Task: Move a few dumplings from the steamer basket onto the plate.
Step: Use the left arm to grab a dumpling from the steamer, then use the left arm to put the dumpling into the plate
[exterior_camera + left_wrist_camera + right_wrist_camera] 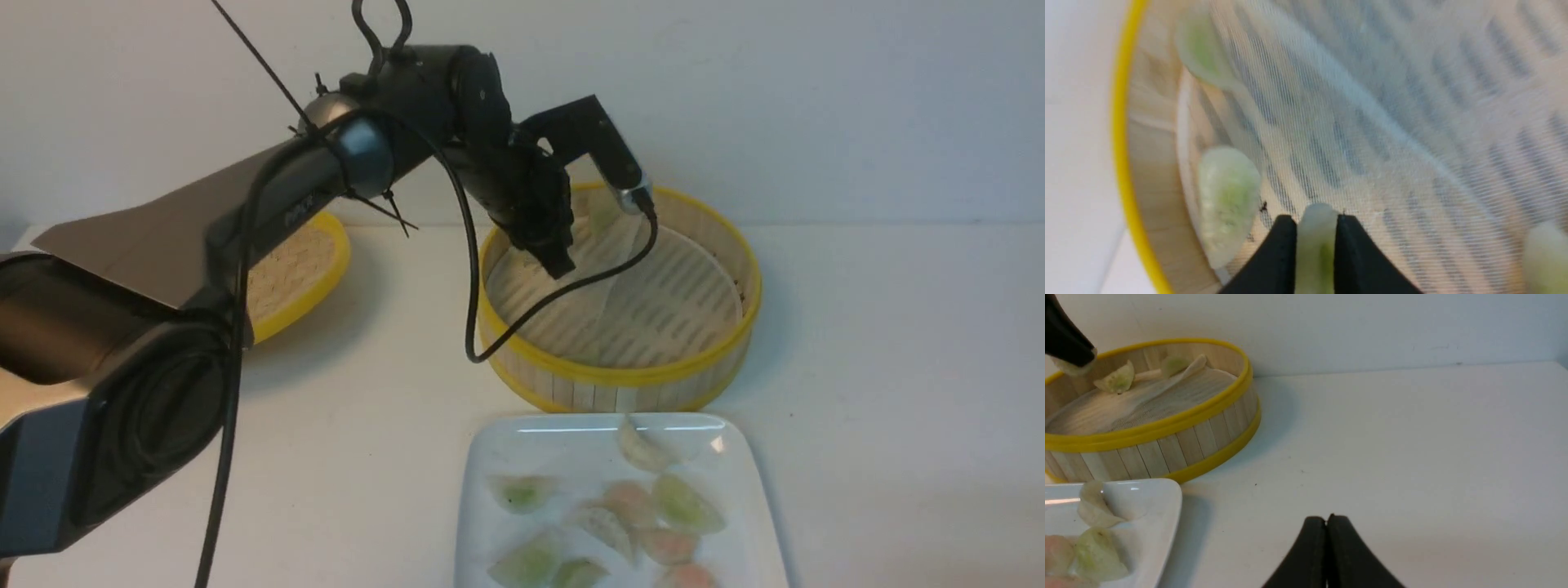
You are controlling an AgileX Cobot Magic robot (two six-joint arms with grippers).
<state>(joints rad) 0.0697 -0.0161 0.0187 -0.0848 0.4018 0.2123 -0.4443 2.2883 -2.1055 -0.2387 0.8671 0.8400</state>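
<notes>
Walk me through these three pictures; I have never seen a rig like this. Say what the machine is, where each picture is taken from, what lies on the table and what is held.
This is a robot with two arms, each ending in a two-fingered gripper. The front view looks forward from between the arms. The other two views come from cameras on the wrists. On the white table stand a bamboo steamer basket, its lid to the left, and a white plate carrying green and pink dumplings. The left gripper reaches into the basket and is shut on a green dumpling. Other dumplings lie near the basket's wall. The right gripper is shut and empty above the table.
</notes>
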